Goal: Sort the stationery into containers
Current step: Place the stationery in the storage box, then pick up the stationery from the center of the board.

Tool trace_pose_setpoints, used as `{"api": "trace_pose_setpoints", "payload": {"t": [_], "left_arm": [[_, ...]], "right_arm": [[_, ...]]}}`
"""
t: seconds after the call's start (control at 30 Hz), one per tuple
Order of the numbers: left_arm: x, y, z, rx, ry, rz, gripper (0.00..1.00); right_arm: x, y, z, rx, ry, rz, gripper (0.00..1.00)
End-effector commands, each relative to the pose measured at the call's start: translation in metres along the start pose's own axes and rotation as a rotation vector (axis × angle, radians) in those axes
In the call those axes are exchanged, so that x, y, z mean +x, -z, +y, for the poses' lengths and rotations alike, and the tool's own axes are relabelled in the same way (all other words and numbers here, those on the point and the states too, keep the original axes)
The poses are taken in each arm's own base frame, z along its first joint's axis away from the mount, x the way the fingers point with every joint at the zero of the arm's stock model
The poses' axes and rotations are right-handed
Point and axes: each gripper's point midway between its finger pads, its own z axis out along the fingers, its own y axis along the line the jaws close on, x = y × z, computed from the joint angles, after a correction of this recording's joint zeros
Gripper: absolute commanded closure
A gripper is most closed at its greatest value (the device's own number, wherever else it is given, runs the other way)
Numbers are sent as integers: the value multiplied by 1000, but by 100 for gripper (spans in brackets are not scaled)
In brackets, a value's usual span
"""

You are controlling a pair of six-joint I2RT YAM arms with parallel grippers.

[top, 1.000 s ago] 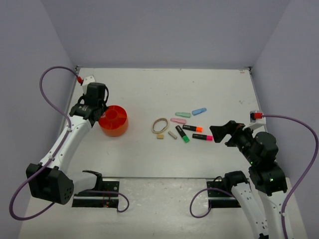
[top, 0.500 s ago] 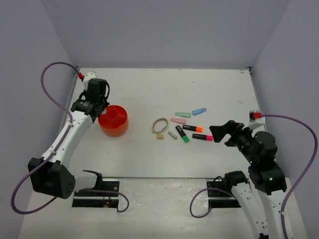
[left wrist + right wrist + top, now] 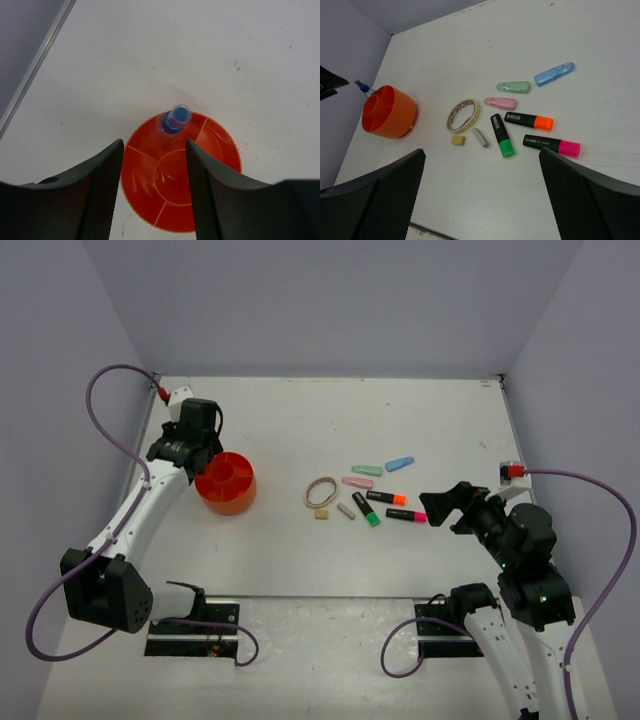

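Left tool (image 3: 154, 150) newly spread over one bottle (image 3: 175, 119), one tub (image 3: 222, 147); right tool (image 3: 481, 155) wide.

You have a white, faintly speckled desk (image 3: 300, 410), boxed in by plain lavender-grey walls (image 3: 330, 300) on three sides. Left of the left hand (image 3: 154, 145), a pale metal strip (image 3: 36, 62) edges the desk. The light is soft and even.

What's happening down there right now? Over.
Left gripper open at tub. Right gripper open. Bottle in tub. Highlighters unsorted; nothing blocking.
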Motion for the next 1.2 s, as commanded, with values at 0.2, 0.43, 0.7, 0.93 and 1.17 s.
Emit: {"api": "trace_pose_setpoints", "payload": {"t": [0.2, 0.43, 0.7, 0.93, 1.17], "left_arm": [[-16, 14, 10, -8, 79, -70, 28], [-27, 30, 11, 36, 107, -108, 24], [-44, 65, 5, 174, 115, -158, 18], [-52, 111, 8, 333, 59, -209, 0], [-37, 134, 37, 329, 2, -260, 0]], "right_arm": [[-1, -6, 6, -35, 16, 11, 1], [-2, -6, 9, -45, 12, 15, 1], [1, -9, 10, -54, 6, 33, 1], [6, -15, 10, -62, -9, 47, 1], [35, -45, 15, -130, -83, 200, 1]]}}
